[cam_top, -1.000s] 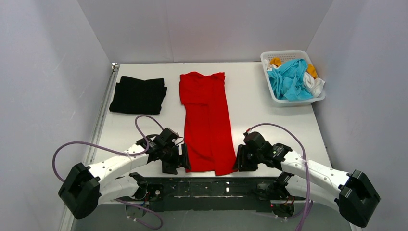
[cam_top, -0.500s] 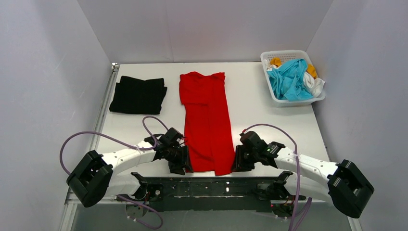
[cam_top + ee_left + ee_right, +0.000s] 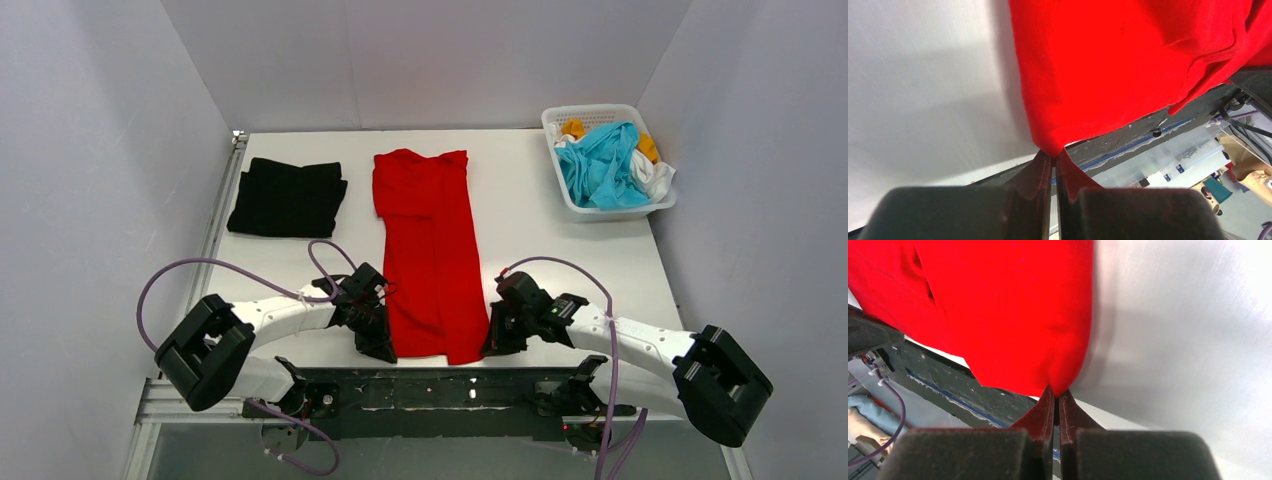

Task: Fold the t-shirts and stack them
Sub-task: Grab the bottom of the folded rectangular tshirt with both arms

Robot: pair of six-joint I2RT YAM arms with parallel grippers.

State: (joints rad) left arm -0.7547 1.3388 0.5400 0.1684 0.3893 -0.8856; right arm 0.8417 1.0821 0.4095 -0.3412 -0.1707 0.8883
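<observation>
A bright red t-shirt (image 3: 428,250) lies as a long narrow strip down the middle of the white table (image 3: 560,250), its near hem at the front edge. My left gripper (image 3: 385,348) is shut on the hem's left corner, where the red cloth (image 3: 1108,70) is pinched between the fingertips. My right gripper (image 3: 488,345) is shut on the hem's right corner, with the red cloth (image 3: 1008,315) nipped in the same way. A folded black t-shirt (image 3: 288,197) rests at the back left.
A white lattice basket (image 3: 570,205) at the back right holds cyan (image 3: 605,165), white and orange-yellow shirts. Grey walls close in both sides and the back. The dark frame (image 3: 440,390) with the arm bases runs under the front edge.
Both grippers have slid inward onto the near corners of the red t-shirt and shut on them. The shirt itself has barely moved.
</observation>
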